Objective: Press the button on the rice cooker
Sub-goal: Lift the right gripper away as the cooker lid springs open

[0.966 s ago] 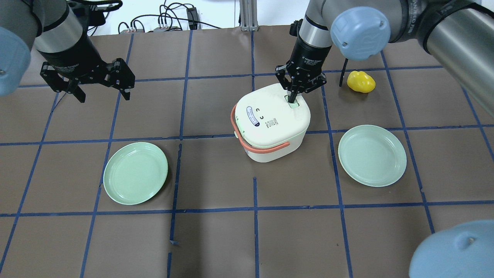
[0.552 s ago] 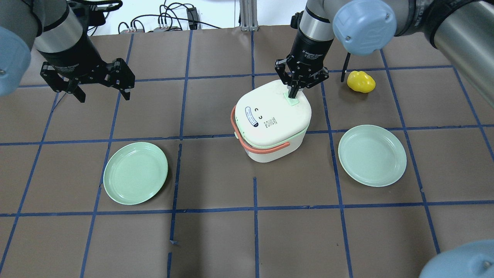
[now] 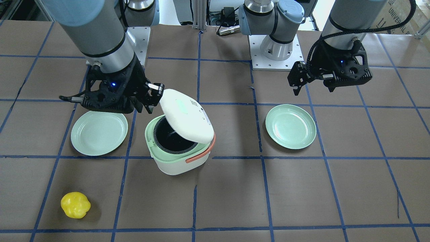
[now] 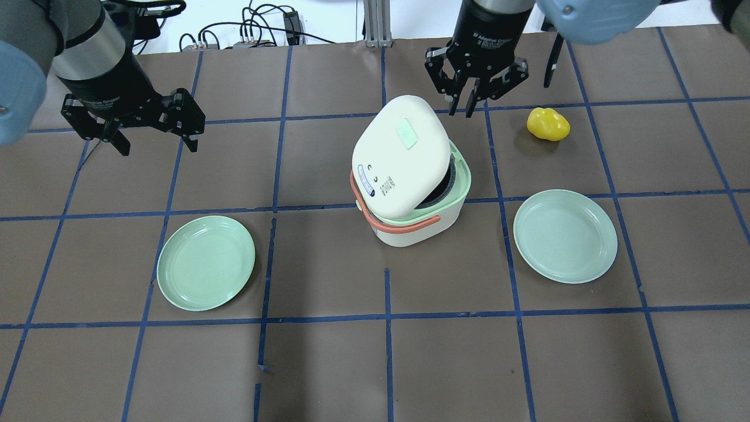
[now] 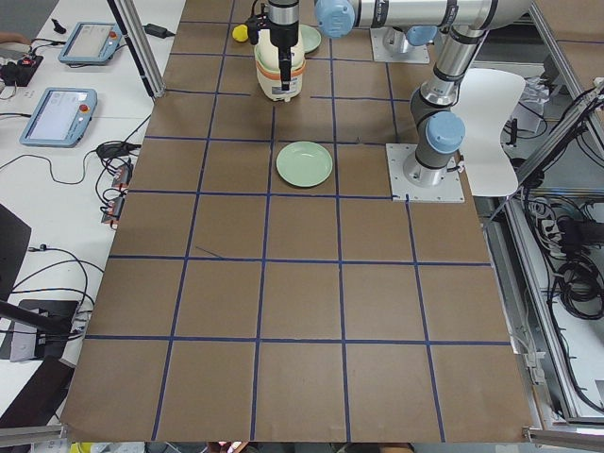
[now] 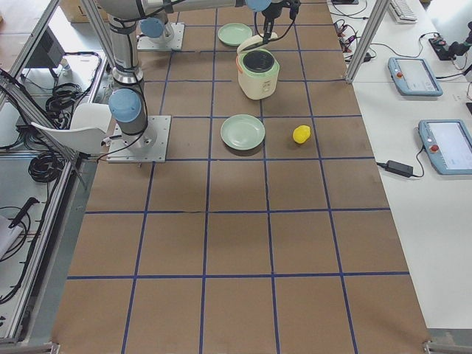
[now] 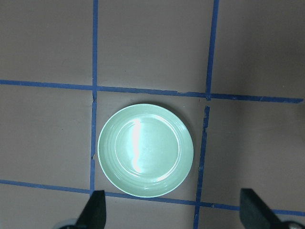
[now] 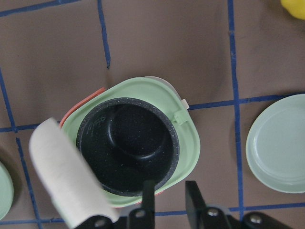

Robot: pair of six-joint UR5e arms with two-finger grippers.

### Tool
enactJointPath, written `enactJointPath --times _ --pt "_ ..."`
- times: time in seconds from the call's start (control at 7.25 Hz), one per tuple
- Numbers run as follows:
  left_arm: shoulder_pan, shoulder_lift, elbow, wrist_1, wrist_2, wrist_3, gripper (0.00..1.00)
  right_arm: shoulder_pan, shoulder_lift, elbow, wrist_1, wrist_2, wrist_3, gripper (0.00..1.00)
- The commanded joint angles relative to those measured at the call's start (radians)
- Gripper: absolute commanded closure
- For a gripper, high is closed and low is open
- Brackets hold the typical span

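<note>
Right gripper (image 4: 461, 111) marked "Adaptive Gripper"; cooker lid (image 4: 401, 158) raised.

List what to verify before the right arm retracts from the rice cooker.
1. Lid released: ok. It is tilted up and the dark inner pot is exposed.
2. Right tool off the button: ok. In the overhead view it hangs apart from the lid, on the cooker's far side.
3. Right tool empty: ok. There is a narrow gap between its fingers and nothing is held.
4. Rice cooker upright on the table: ok.
5. Left tool out of the way: ok. It is open and well off to the cooker's side.
6. Yellow pepper clear of the right tool: ok. It lies apart on the table.
</note>
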Motion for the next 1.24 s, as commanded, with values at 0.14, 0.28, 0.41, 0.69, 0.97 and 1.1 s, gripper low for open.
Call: enactJointPath --times 0.14,0.28,0.41,0.69,0.97,1.1 --pt "0.0 0.0 0.0 0.0 0.001 0.0 0.0 -0.047 -0.006 -0.01 0.049 -0.074 -0.167 0.0" --pt "0.0 0.0 0.0 0.0 0.001 0.0 0.0 -0.062 -0.009 0.0 0.049 -0.075 -0.186 0.0" --pt "0.0 0.0 0.0 0.0 0.001 0.0 0.0 -0.081 -0.023 0.013 0.049 -0.075 -0.215 0.0" --pt "0.0 0.0 0.0 0.0 0.001 0.0 0.0 -0.139 -0.057 0.063 0.048 -0.075 -0.317 0.0" --pt "0.0 0.0 0.0 0.0 0.001 0.0 0.0 -0.151 -0.077 0.079 0.046 -0.075 -0.318 0.0" --pt "0.0 0.0 0.0 0.0 0.001 0.0 0.0 -0.148 -0.078 0.08 0.048 -0.074 -0.319 0.0"
